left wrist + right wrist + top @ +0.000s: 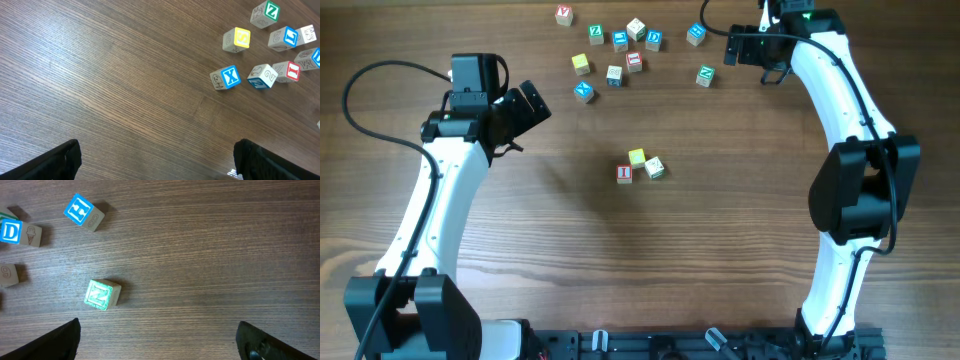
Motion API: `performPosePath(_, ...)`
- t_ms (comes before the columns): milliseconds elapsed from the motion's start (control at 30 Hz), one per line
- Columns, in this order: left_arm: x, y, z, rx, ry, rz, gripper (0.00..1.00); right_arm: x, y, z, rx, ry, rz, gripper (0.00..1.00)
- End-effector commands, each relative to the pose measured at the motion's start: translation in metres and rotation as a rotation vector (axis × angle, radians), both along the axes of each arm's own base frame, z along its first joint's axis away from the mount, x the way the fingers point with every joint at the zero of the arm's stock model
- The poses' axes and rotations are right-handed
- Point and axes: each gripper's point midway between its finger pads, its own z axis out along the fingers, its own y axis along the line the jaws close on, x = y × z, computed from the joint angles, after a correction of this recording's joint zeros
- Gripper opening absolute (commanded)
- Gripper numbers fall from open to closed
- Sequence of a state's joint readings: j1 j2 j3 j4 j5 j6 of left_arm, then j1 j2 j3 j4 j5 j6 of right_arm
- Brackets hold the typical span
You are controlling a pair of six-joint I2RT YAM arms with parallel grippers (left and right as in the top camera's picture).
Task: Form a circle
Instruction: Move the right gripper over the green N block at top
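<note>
Three cubes huddled on the surface [620, 270]: red I [624, 173], yellow [637, 157], pale-green [655, 168]; green N [705, 75] and blue X [583, 91] yet to join, left pincer [532, 104] and right pincer [732, 50] wide open, empty

Overhead cam looks straight down on the whole counter [720, 260]. Left wrist cam hangs close beside the X cube [230, 77], right wrist cam's well right of it over the N cube [102, 294]. Overhead catches both.

Red I [624, 173], yellow [637, 157], pale/grn [655, 168] cubes touching, arc, ctr of table [570, 250].
</note>
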State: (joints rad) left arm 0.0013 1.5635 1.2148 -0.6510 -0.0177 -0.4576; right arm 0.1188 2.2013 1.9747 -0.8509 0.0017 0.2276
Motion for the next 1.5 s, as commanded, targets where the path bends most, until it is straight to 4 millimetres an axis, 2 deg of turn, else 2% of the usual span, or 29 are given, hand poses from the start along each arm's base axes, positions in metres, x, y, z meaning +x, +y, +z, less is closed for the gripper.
performPosePath(0, 0.0, 0.002, -0.002, 0.006, 0.005, 0.005, 1.0, 0.011, 0.003, 0.018, 0.038, -0.066, -0.031, 1.0)
performPosePath(33, 0.0, 0.002, -0.002, 0.006, 0.005, 0.005, 1.0, 0.017, 0.009, 0.023, 0.095, -0.091, -0.058, 1.0)
performPosePath(100, 0.0, 0.002, -0.002, 0.006, 0.005, 0.005, 1.0, 0.016, 0.025, 0.025, 0.25, -0.064, -0.131, 1.0)
performPosePath(167, 0.0, 0.002, -0.002, 0.006, 0.005, 0.005, 1.0, 0.015, 0.029, 0.026, 0.341, -0.039, -0.245, 1.0)
performPosePath(267, 0.0, 0.002, -0.002, 0.006, 0.005, 0.005, 1.0, 0.015, 0.026, 0.024, 0.347, -0.034, -0.294, 1.0)
performPosePath(400, 0.0, 0.002, -0.002, 0.006, 0.005, 0.005, 1.0, -0.001, 0.03, 0.015, 0.342, 0.042, -0.289, 0.99)
performPosePath(433, 0.0, 0.002, -0.002, 0.006, 0.005, 0.005, 1.0, -0.008, 0.03, 0.011, 0.328, 0.073, -0.283, 0.9)
performPosePath(467, 0.0, 0.002, -0.002, 0.006, 0.005, 0.005, 1.0, -0.013, 0.032, 0.009, 0.315, 0.089, -0.262, 0.77)
performPosePath(533, 0.0, 0.002, -0.002, 0.006, 0.005, 0.005, 1.0, -0.015, 0.04, 0.006, 0.253, 0.083, -0.169, 0.65)
performPosePath(633, 0.0, 0.002, -0.002, 0.006, 0.005, 0.005, 1.0, -0.018, 0.054, -0.001, 0.135, 0.068, -0.051, 0.7)
performPosePath(733, 0.0, 0.002, -0.002, 0.006, 0.005, 0.005, 1.0, -0.013, 0.059, -0.015, -0.073, 0.025, 0.017, 0.84)
performPosePath(867, 0.0, 0.002, -0.002, 0.006, 0.005, 0.005, 1.0, -0.006, 0.079, -0.035, -0.152, 0.007, 0.137, 0.98)
performPosePath(1067, 0.0, 0.002, -0.002, 0.006, 0.005, 0.005, 1.0, 0.0, 0.081, -0.073, -0.174, 0.035, 0.166, 0.98)
performPosePath(1133, 0.0, 0.002, -0.002, 0.006, 0.005, 0.005, 1.0, 0.009, 0.08, -0.083, -0.165, 0.018, 0.152, 0.94)
performPosePath(1167, 0.0, 0.002, -0.002, 0.006, 0.005, 0.005, 1.0, 0.012, 0.081, -0.084, -0.157, 0.006, 0.148, 0.85)
performPosePath(1233, 0.0, 0.002, -0.002, 0.006, 0.005, 0.005, 1.0, 0.017, 0.083, -0.088, -0.141, -0.008, 0.123, 0.81)
performPosePath(1367, 0.0, 0.002, -0.002, 0.006, 0.005, 0.005, 1.0, 0.018, 0.082, -0.09, -0.115, -0.009, 0.065, 0.74)
performPosePath(1467, 0.0, 0.002, -0.002, 0.006, 0.005, 0.005, 1.0, 0.017, 0.082, -0.09, -0.084, -0.004, 0.005, 0.65)
